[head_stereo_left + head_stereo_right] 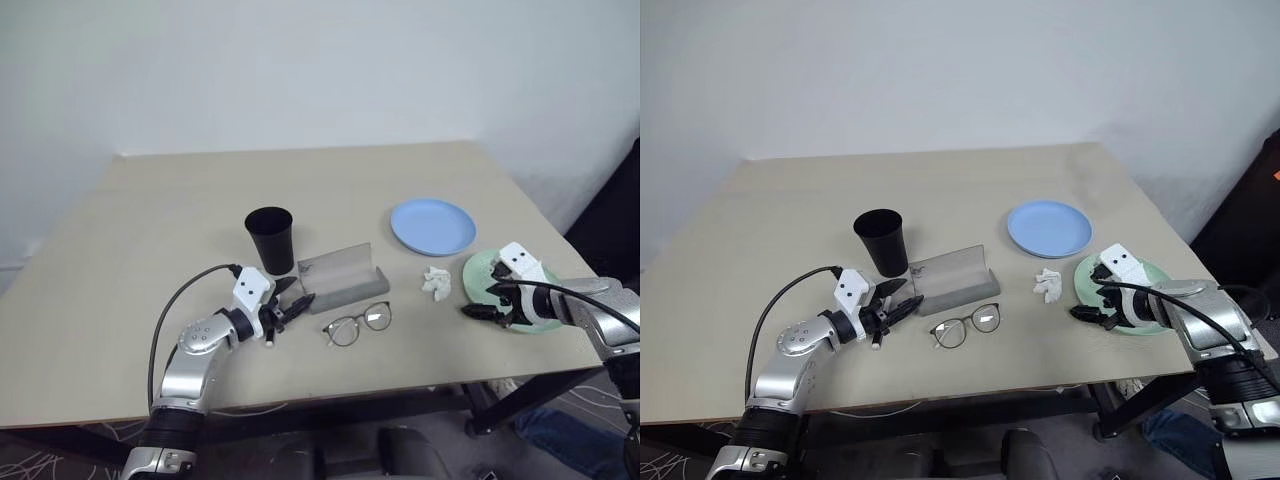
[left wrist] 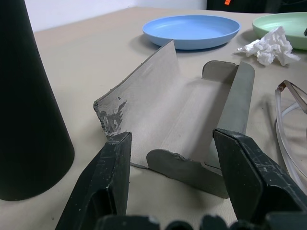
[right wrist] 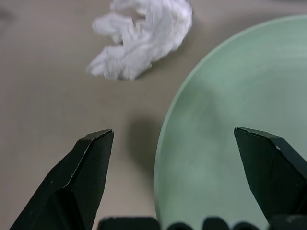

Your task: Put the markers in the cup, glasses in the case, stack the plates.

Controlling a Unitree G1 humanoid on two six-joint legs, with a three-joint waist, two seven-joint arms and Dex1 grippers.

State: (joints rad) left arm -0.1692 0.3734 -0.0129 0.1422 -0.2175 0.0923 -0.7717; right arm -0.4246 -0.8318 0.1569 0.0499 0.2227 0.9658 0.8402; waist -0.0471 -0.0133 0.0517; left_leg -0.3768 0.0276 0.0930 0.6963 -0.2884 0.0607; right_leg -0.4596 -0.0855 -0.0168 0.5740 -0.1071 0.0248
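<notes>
- Left eye view, just left of the middle: the left hand point(image 1: 292, 298) sits low over the surface point(image 1: 150, 230), pointed at the near end of the case point(image 1: 345, 280). Its fingers are apart with nothing between them.
- The cup point(image 1: 270, 238) stands upright just behind that hand, close to the case. Its inside is just dark, so I can't tell if the markers are in there. I wouldn't call that step done or not done.
- The case lies open, lid up, and the left wrist view shows it hollow. The glasses step isn't done.
- The glasses point(image 1: 357, 324) lie on the surface just in front of the case, near it but outside.
- A white scrap point(image 1: 436, 282) lies between the case and the plates.
- The blue plate point(image 1: 433, 226) sits on its own toward the back right.
- The green plate point(image 1: 478, 270) is nearer the front right edge, beside the blue one and not on it, so no stack yet.
- The right hand point(image 1: 480, 305) is spread wide and tilted down over the green plate's near rim. One finger is over the plate and one over the surface, gripping nothing. My guess is stacking comes next.
</notes>
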